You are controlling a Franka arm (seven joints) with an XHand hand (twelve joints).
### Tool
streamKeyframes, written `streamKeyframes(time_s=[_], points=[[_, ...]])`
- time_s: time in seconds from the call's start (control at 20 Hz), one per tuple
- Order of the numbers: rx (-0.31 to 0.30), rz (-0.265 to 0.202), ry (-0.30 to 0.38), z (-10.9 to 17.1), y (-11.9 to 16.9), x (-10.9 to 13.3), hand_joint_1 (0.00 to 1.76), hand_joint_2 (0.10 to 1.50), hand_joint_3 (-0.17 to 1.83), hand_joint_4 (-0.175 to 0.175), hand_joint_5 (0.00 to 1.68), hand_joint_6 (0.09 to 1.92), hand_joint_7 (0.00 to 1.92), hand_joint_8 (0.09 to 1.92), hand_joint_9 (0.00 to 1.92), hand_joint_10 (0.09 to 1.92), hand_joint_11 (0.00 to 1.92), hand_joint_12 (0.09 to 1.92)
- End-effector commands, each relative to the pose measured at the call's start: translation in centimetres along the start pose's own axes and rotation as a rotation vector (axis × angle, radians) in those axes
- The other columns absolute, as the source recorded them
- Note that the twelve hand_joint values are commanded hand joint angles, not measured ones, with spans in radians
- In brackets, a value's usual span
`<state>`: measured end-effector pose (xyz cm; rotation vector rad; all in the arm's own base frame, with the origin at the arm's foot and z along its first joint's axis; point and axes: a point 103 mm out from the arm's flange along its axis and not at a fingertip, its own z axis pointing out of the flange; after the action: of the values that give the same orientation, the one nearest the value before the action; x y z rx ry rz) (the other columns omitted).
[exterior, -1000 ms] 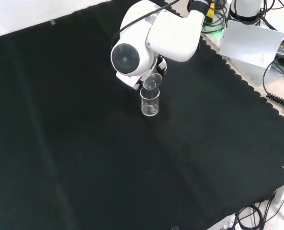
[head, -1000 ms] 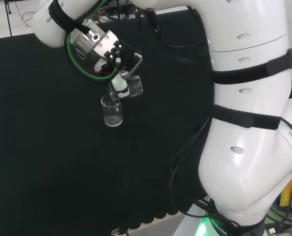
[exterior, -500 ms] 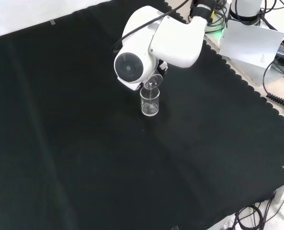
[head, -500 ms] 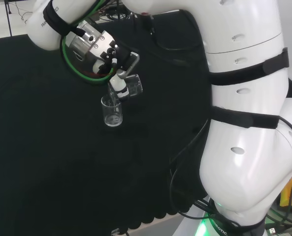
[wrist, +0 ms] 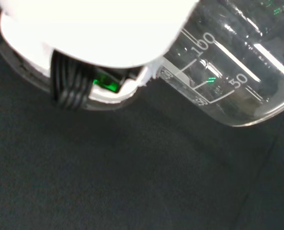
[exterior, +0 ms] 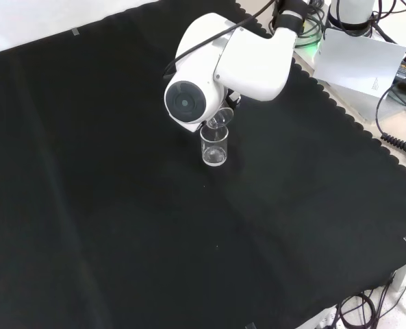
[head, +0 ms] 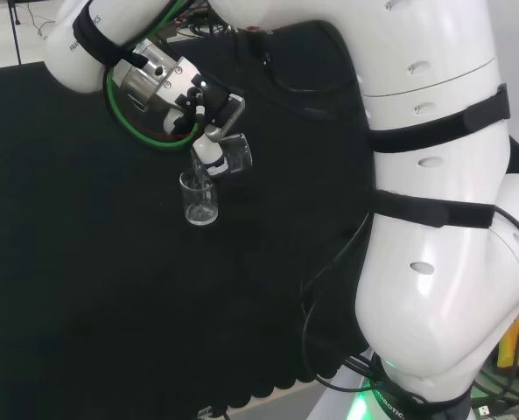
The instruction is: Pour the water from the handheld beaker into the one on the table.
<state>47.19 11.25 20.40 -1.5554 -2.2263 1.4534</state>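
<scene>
A clear glass beaker (head: 199,200) stands upright on the black cloth, also seen as the standing beaker (exterior: 214,145) in the front view. Just above it, the hand (head: 208,112) is curled round a second clear beaker (head: 233,154), tilted steeply with its lip over the standing beaker's mouth. In the front view the tilted beaker (exterior: 220,119) pokes out under the arm's white link (exterior: 220,65), which hides the hand. Close up in the wrist view, the held beaker (wrist: 232,72) shows its printed scale, beside a blurred white part of the hand (wrist: 98,28).
The arm's big white links (head: 443,219) fill the head view's right. Beyond the cloth's scalloped edge, a grey box (exterior: 360,62) and cables (exterior: 398,103) lie at the front view's upper right. Open black cloth (exterior: 120,226) spreads around the beakers.
The wrist has rolled a little further, tipping the held beaker slightly more over the standing one. The standing beaker has not moved.
</scene>
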Motion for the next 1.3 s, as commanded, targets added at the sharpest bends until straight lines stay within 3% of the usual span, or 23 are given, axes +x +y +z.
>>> streamKeyframes(time_s=[0.05,0.8,1.15,1.3], points=[[0.012,0.007,-0.011,-0.15,0.01,0.16,1.45,0.44,0.98,-0.175,1.20,0.80,1.34,0.74,1.50,0.61,1.16,0.79],[0.026,0.010,-0.017,-0.16,-0.09,0.19,1.45,0.44,0.98,-0.175,1.20,0.80,1.34,0.74,1.50,0.61,1.16,0.79],[0.005,0.001,-0.006,-0.15,-0.27,-0.07,1.45,0.44,0.98,-0.175,1.20,0.80,1.34,0.74,1.50,0.61,1.16,0.79],[-0.037,-0.018,0.036,-0.18,-0.60,-0.57,1.45,0.44,0.98,-0.175,1.20,0.80,1.34,0.74,1.50,0.61,1.16,0.79]])
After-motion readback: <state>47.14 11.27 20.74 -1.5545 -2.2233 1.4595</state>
